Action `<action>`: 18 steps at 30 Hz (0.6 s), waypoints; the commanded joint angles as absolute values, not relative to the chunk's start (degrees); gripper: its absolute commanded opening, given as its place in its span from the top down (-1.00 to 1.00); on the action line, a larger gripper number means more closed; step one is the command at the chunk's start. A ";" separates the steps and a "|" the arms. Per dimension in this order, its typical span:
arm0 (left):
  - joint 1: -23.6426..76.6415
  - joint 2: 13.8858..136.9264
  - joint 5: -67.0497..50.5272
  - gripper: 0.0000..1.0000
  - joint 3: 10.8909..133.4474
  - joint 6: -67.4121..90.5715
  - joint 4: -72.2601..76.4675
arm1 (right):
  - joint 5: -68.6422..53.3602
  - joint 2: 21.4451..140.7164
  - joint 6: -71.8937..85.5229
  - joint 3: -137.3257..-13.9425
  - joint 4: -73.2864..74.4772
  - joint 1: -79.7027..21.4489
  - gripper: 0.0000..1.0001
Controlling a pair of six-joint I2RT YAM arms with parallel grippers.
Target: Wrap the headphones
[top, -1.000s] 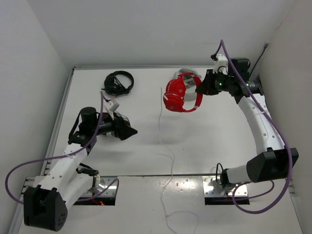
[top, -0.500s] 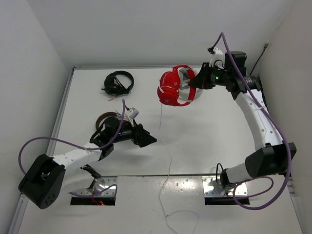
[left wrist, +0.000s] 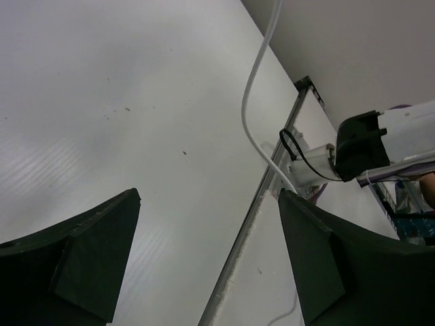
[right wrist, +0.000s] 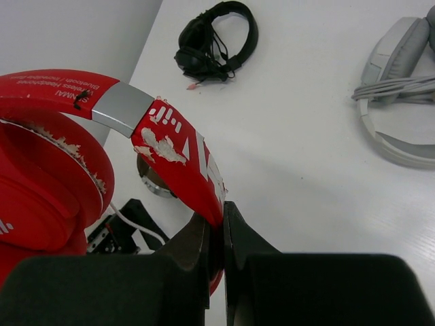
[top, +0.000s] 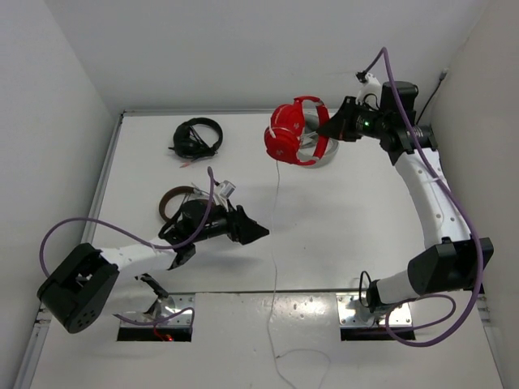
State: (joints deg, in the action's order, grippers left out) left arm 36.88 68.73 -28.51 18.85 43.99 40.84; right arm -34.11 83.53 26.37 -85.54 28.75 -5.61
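Observation:
The red headphones hang in the air over the far middle of the table. My right gripper is shut on their red headband, fingers pinching it. The thin white cable drops from the earcups to the table and trails past the near edge. My left gripper is open and empty, low over the table just left of the cable. In the left wrist view the cable runs ahead of the spread fingers, beyond the gap between them.
Black headphones lie at the far left, also seen in the right wrist view. Brown-and-silver headphones lie beside my left arm. Grey-white headphones lie under the red ones. Walls enclose the table on three sides.
My right gripper has raised the red headphones and carried them slightly back. My left arm has swung right and forward toward the hanging cable, its gripper still open.

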 commanded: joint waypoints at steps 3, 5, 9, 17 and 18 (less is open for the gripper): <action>38.85 70.92 -25.31 -0.76 19.60 48.77 48.42 | -37.53 82.79 31.63 -85.87 23.12 -5.01 1.00; 39.55 70.93 -25.31 -0.74 20.21 49.56 49.48 | -37.53 82.79 31.64 -85.87 22.59 -4.48 1.00; 40.78 70.93 -26.81 -0.74 20.83 51.58 50.09 | -37.53 82.79 32.17 -85.87 22.59 -4.48 1.00; 42.71 71.98 -26.72 -0.72 21.88 55.55 52.82 | -38.58 83.32 32.70 -85.34 22.06 -3.34 1.00; 42.71 71.98 -26.72 -0.72 22.41 55.55 53.34 | -38.58 83.32 32.70 -85.34 22.06 -3.34 1.00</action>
